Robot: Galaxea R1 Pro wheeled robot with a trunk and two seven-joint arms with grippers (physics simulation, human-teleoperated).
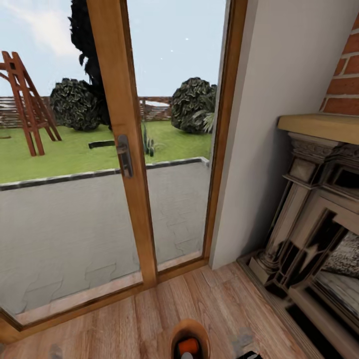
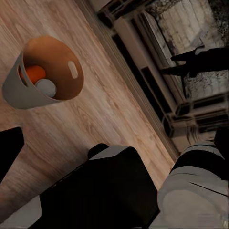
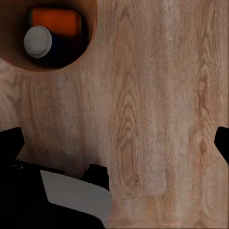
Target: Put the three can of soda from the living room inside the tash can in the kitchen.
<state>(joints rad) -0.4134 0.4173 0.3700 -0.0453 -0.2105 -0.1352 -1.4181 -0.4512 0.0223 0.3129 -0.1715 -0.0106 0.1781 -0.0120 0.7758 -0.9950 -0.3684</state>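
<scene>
Two cans (image 3: 52, 33) sit inside the tash can (image 2: 19, 93), one bright orange on its side and one dark with a pale round top, both seen down in the brown interior from the left wrist view and the right wrist view. In the head view the bin's brown rim (image 1: 175, 333) peeks up at the lower edge on the light wood floor (image 1: 124, 324), with the glass patio door (image 1: 122, 154) ahead and the brick fireplace (image 1: 319, 219) at right. Right gripper (image 3: 119, 143) hangs over bare floor, jaws wide apart, holding nothing. Left gripper's jaws — cannot tell from these views.
</scene>
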